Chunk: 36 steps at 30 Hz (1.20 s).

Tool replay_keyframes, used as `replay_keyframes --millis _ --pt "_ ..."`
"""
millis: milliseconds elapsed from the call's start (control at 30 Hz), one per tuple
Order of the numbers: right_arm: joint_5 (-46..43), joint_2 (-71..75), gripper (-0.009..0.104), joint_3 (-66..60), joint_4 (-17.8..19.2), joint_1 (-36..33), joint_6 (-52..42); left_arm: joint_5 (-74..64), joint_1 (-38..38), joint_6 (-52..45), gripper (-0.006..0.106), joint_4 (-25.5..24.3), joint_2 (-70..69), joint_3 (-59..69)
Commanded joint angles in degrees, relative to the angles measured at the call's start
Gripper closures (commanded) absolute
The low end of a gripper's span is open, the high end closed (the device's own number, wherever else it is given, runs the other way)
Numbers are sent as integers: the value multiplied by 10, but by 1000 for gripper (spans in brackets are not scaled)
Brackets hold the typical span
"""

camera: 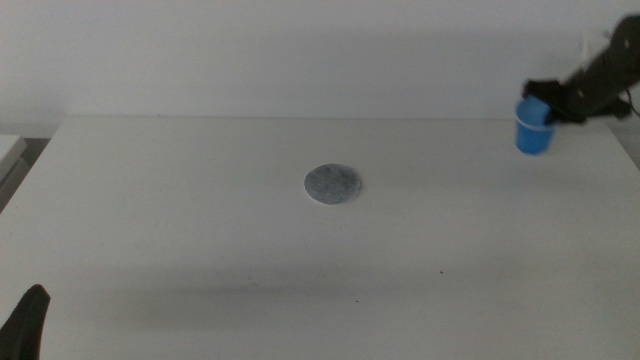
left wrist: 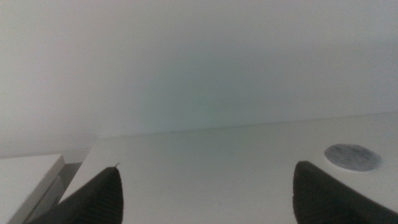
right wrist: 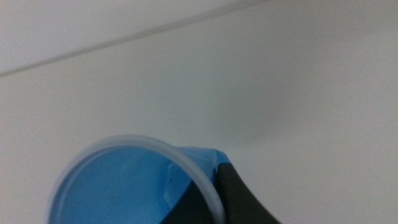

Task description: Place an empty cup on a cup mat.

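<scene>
The blue cup (camera: 533, 128) is upright above the far right of the table, near the back edge. My right gripper (camera: 547, 106) comes in from the right and is shut on the cup's wall at the rim. In the right wrist view the cup (right wrist: 118, 186) shows its pale rim and empty inside, with one jaw outside the wall and one inside it; the gripper (right wrist: 208, 205) pinches the wall. The cup's base is clear of the table. The grey cup mat (camera: 333, 184) lies flat mid-table, well left of the cup. My left gripper (camera: 27, 318) waits open at the front left corner.
The white table (camera: 200, 230) bears only the mat. A wall rises behind its back edge. In the left wrist view the left gripper (left wrist: 205, 193) is open wide, with the mat (left wrist: 352, 157) ahead of it and a second white surface (left wrist: 25, 171) beside the table.
</scene>
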State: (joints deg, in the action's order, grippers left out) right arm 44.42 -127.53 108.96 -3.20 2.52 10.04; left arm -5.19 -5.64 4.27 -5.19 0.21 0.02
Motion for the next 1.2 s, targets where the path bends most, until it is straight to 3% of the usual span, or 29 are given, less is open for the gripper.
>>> replay_keyframes --millis 0,267,600,1167 --pt "17 39 102 11 2 -32 -7 3 -2 2 7 1 -2 0" --pt "65 56 102 43 -2 -164 -7 3 -2 2 7 1 -2 0" --pt "-24 26 102 43 -4 -296 21 3 -2 2 7 1 -2 0" --pt "-70 -55 102 43 -3 -321 40 3 -2 2 7 1 -2 0"
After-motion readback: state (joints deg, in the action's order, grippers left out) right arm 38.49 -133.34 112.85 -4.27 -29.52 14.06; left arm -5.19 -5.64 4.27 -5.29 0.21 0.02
